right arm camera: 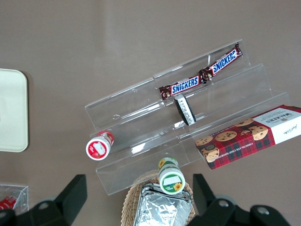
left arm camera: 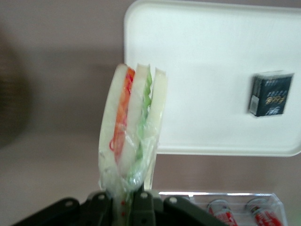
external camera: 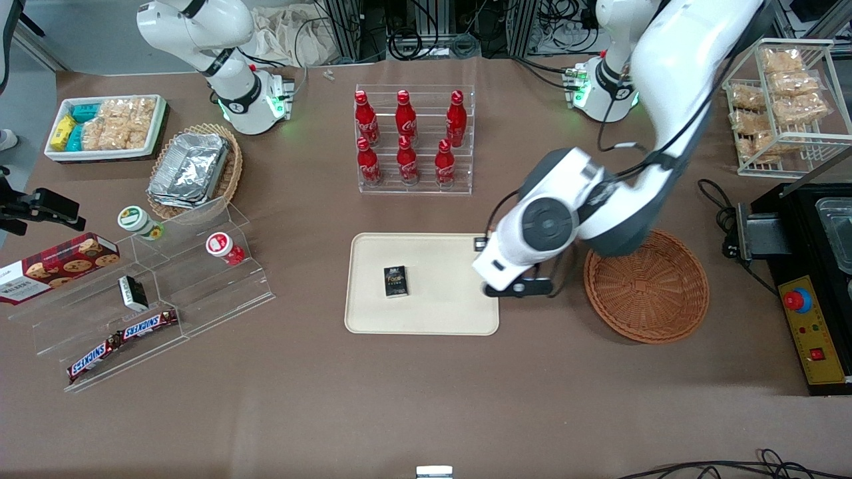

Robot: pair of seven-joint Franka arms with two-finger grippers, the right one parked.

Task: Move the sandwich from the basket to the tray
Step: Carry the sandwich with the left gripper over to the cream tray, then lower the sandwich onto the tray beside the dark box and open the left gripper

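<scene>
Gripping only the wrap's tail end, the gripper (left arm camera: pixel 123 200) has its 2 fingers closed on the sandwich (left arm camera: pixel 131 136), which hangs out over the tray (left arm camera: pixel 211 56) edge. In the front view the gripper (external camera: pixel 518 287) sits at the tray's (external camera: pixel 373 319) edge nearest the basket (external camera: pixel 645 286), which looks empty. Risk: the slick film could slip from that thin pinch, or a release made here could land the wedge on the rim or table. A dark box (left arm camera: pixel 270 93) on the tray lies well apart.
</scene>
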